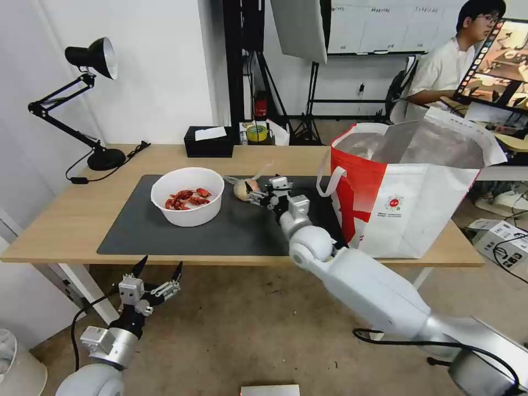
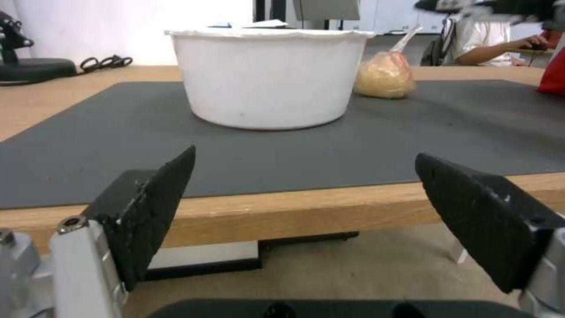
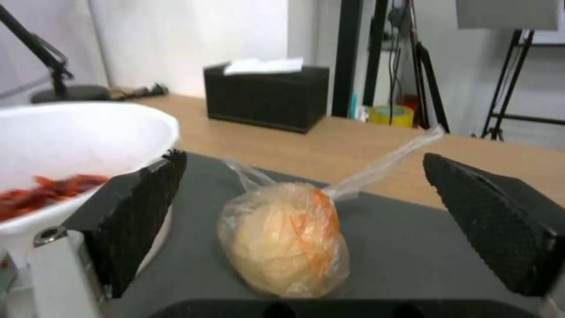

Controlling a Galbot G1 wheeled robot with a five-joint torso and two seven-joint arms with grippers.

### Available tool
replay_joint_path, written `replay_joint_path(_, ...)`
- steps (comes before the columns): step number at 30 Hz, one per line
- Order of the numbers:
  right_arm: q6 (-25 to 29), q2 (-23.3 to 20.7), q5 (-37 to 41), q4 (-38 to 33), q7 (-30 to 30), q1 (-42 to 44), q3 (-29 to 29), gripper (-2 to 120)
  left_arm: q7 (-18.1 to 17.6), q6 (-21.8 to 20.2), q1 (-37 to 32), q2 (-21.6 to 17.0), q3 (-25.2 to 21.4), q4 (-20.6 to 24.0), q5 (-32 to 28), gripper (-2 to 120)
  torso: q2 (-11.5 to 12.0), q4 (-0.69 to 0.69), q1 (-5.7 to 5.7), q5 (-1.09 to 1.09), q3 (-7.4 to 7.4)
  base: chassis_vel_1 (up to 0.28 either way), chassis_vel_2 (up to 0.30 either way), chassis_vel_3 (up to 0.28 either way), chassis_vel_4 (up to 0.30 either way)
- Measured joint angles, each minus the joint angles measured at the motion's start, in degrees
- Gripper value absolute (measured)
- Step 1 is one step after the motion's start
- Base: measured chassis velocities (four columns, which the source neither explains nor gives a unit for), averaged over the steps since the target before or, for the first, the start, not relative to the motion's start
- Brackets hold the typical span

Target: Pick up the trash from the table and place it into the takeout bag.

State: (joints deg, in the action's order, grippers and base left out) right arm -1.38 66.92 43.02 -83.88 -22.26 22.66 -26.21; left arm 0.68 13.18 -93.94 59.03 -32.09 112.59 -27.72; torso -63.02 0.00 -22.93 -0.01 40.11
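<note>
Your right tool (image 3: 306, 221) is spread apart around the knotted clear bag (image 3: 285, 240), which lies on the desk's mat (image 1: 220, 231) beside the white bowl (image 1: 187, 196). Your left tool (image 1: 157, 273) hangs apart below the desk (image 1: 71, 220) edge.

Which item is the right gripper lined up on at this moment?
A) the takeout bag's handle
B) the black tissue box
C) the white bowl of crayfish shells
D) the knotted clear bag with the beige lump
D: the right gripper sits open at the knotted clear bag, which lies on the mat between its spread fingers, not yet clamped.
</note>
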Motion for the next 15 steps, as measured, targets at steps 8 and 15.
replay_joint_path(8, -0.9, 9.5, 1.2, 17.9, 4.1, -7.6, -1.6, 100, 1.1, 0.6, -0.2, 0.1, 0.1, -0.6, 0.3, 100, 0.0, 0.01, 0.0, 0.0, 0.0, 0.0, 0.0, 0.0, 0.0)
replay_joint_path(15, -6.7, 12.8, 2.5, 24.6, 9.5, -10.7, -1.7, 100, 1.6, 1.0, -0.4, 0.5, 0.2, -0.9, 0.3, 100, 0.0, 0.01, 0.0, 0.0, -0.01, 0.0, 0.0, 0.0, 0.0)
